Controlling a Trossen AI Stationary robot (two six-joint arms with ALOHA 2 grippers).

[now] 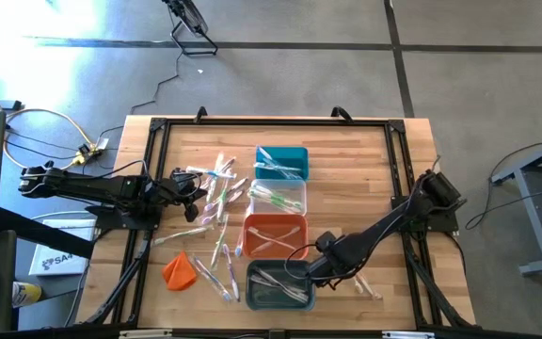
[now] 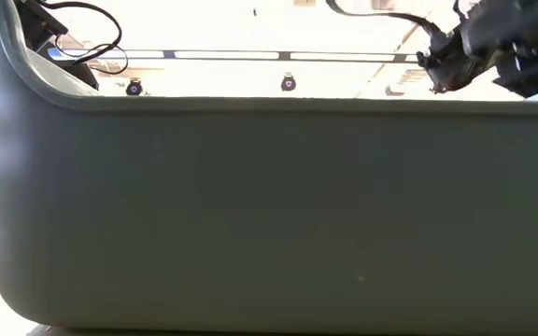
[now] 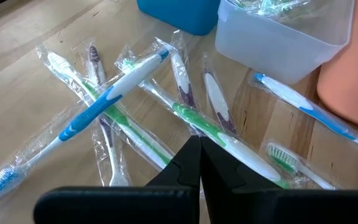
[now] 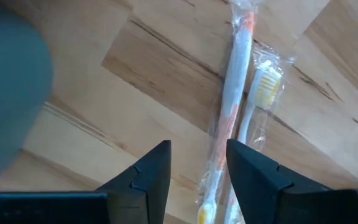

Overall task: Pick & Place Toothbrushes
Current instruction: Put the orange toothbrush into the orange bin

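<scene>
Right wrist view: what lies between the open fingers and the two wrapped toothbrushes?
Only bare wood of the table; the right gripper is open and empty, and the orange-striped toothbrush and yellow-bristled toothbrush lie just past its fingertips.

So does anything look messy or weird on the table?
Yes. A heap of wrapped toothbrushes lies crisscrossed on the wood left of the bins, not sorted yet. Two more lie loose by the right claw, outside the grey bin.

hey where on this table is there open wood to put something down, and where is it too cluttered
Bare wood: the far strip behind the teal bin, and the right side between the bins and the table edge, apart from two toothbrushes near the right pincer. Crowded: the toothbrush pile left of the bins, by the left pincer, down to the orange lump.
</scene>
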